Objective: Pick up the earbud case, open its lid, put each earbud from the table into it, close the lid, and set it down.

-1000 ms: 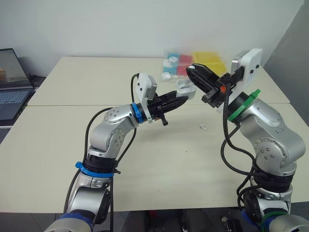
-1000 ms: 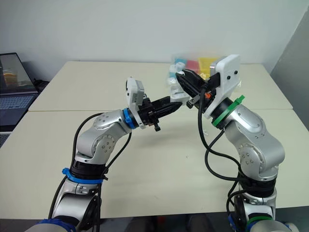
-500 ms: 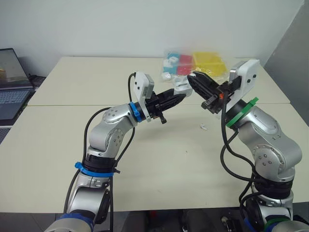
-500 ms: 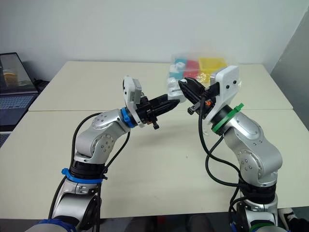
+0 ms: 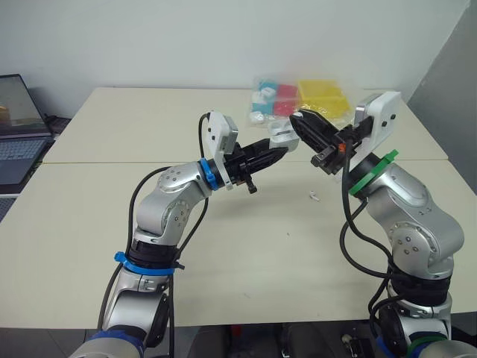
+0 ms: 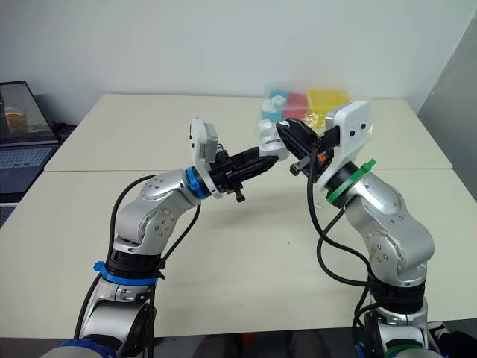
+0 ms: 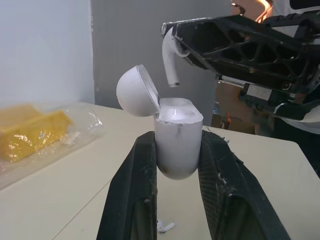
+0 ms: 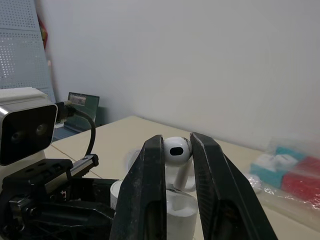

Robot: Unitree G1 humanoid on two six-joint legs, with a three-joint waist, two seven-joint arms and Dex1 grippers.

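— What's changing?
— I'm bringing the right jaws, clenched on an earbud, closer. Its stem is hanging just above the open earbud case, which my left jaws are gripping.
— Meaning?
— Seating is probably coming next. The second earbud is waiting on the bench below the case.

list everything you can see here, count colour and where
earbud case: 1, white, lid open, held up mid-scene
earbud: 1, white, held just above the open case
loose earbud: 1, white, on near table, right of centre
plastic bag: 1, clear, yellow, red and blue contents, far edge
tables: 2, beige, pushed together
laptop: 1, dark, open, far left
left gripper: 1, black, shut on earbud case
right gripper: 1, black, shut on earbud
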